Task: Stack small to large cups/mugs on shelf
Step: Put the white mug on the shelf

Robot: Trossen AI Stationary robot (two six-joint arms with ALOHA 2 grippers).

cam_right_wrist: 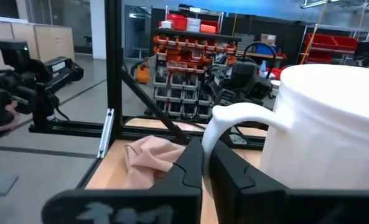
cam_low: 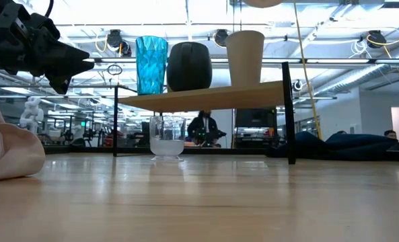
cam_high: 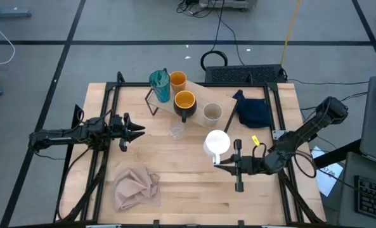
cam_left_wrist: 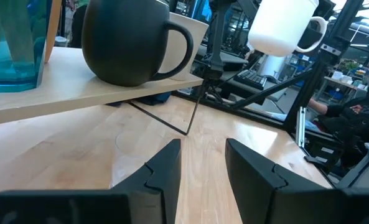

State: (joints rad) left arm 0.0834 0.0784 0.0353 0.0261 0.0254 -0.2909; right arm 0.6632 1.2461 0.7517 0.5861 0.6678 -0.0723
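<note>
White mug (cam_right_wrist: pixel 324 118) handle sits pinched in the right end effector (cam_right_wrist: pixel 204 163), off the tabletop (cam_high: pixel 194 183); left end effector (cam_left_wrist: pixel 203 169) hovers spread near the shelf (cam_left_wrist: pixel 78 93).

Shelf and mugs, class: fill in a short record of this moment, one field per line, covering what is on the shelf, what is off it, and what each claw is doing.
On shelf: teal tumbler, orange cup, black mug, beige cup
On table by shelf: clear glass
Right claw: shut on white mug handle, mug lifted
Left claw: open, empty, facing the shelf
Cloths: pink cloth near edge, navy cloth by shelf
</note>
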